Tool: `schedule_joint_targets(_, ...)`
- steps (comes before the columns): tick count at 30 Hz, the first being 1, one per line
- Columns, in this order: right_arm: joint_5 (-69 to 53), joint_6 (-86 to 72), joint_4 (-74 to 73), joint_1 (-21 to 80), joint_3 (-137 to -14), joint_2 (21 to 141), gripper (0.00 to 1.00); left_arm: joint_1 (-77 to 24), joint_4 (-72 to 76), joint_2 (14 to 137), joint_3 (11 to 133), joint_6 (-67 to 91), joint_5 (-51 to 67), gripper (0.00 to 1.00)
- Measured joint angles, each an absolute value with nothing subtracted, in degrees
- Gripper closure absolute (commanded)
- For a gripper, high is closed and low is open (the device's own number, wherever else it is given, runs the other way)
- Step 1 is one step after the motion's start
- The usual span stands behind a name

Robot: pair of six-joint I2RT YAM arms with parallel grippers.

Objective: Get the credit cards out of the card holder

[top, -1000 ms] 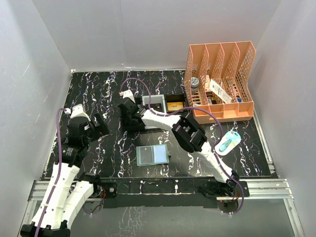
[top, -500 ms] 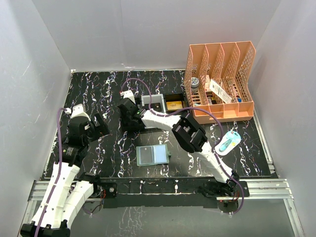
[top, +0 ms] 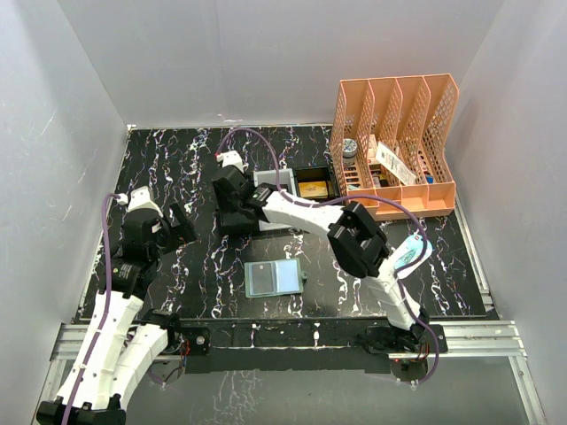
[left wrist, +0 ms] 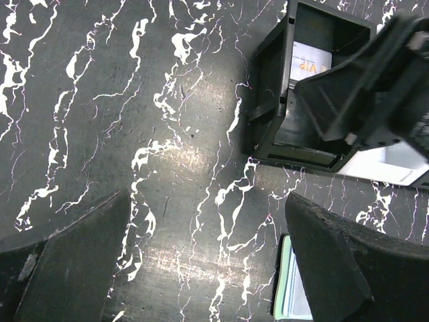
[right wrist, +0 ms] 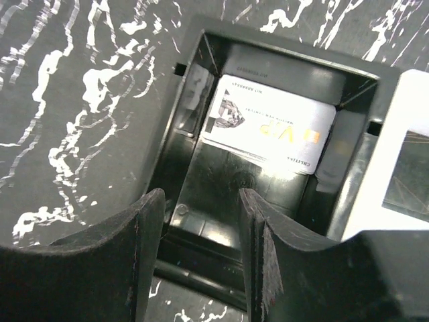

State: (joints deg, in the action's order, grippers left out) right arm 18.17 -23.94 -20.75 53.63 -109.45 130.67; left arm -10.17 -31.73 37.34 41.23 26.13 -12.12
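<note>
L gripper [left wrist: 204, 228] wide, empty; R gripper [right wrist: 200, 204] part-open, empty, over black tray [right wrist: 281, 64]

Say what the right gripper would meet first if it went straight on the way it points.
Most likely the bare floor of the black tray, just short of the white card lying at its far end; depth is hard to judge.

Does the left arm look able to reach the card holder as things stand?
Probably yes: the card holder lies uncovered, the open left gripper is nearby, with nothing between them.
</note>
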Motion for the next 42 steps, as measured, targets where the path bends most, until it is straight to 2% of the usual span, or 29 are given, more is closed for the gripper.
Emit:
schedule_joint_targets(7,16.9,-24.8,-19.7,53.6,-100.7,118.8,0.50,-10.2,-31.7,37.4,41.2,26.1,-11.9,0.01)
schedule_joint_targets(10,17.6,-26.7,-18.3,53.6,-93.2,111.5,0.44,-10.2,-31.7,37.7,41.2,26.1,-11.6,0.01)
schedule_joint_targets(17,15.5,-34.8,-16.1,53.7,-74.1,93.3,0.40,-10.2,-31.7,38.7,41.2,26.1,-11.4,0.01)
schedule_joint_targets(21,12.1,-39.0,-14.4,53.8,-65.2,88.1,0.36,-10.2,-31.7,38.8,41.2,26.1,-11.4,0.01)
schedule_joint_targets(24,10.7,-41.8,-14.7,54.7,-58.5,86.7,0.36,-10.2,-31.7,38.9,41.2,26.1,-11.3,0.01)
schedule_joint_targets(28,10.9,-44.2,-17.6,57.0,-55.5,86.7,0.38,-10.2,-31.6,39.2,41.2,26.1,-11.0,0.01)
schedule_joint_targets(33,13.4,-45.9,-19.9,62.0,-56.6,87.8,0.37,-10.2,-31.5,39.6,41.2,26.0,-10.9,0.01)
schedule_joint_targets(42,17.1,-47.4,-24.2,67.2,-63.3,97.2,0.40,-10.2,-31.5,39.6,41.2,26.0,-10.9,0.01)
